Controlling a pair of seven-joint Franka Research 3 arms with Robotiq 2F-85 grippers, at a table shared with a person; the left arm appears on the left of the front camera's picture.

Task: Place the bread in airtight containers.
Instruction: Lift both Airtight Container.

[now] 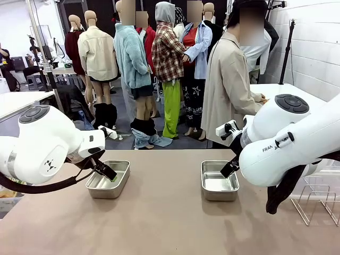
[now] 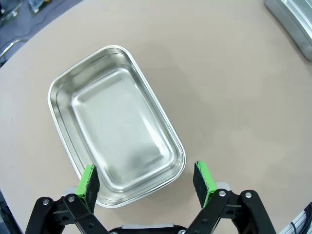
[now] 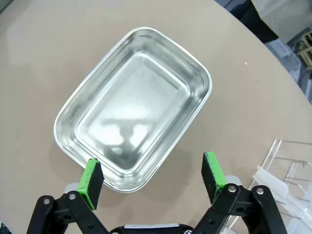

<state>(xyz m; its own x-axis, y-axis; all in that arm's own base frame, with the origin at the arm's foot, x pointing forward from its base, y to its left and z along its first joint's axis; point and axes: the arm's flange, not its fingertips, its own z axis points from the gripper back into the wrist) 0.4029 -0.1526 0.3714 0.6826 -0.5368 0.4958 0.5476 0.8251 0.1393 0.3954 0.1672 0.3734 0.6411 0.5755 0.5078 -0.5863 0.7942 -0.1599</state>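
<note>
- Your left gripper [image 2: 146, 178] hangs released, its green pads [image 2: 89, 181] spread wide over the near end of the left tin [image 2: 117, 126].
- That tin sits upright on the brown bench [image 1: 170, 223], left of centre, with its bare steel floor showing.
- Your right gripper [image 3: 152, 178] is released too, its jaws just as wide, poised over the near rim of the right tin [image 3: 136, 107].
- You'll see the right tin upright on the bench, right of centre and well apart from the left one, its floor bare and shining.
- Look near right and a clear rack [image 3: 287, 170] stands beside the right arm.
- At the far side a person [image 1: 228, 85] in a beige coat stands turned toward a white table.
</note>
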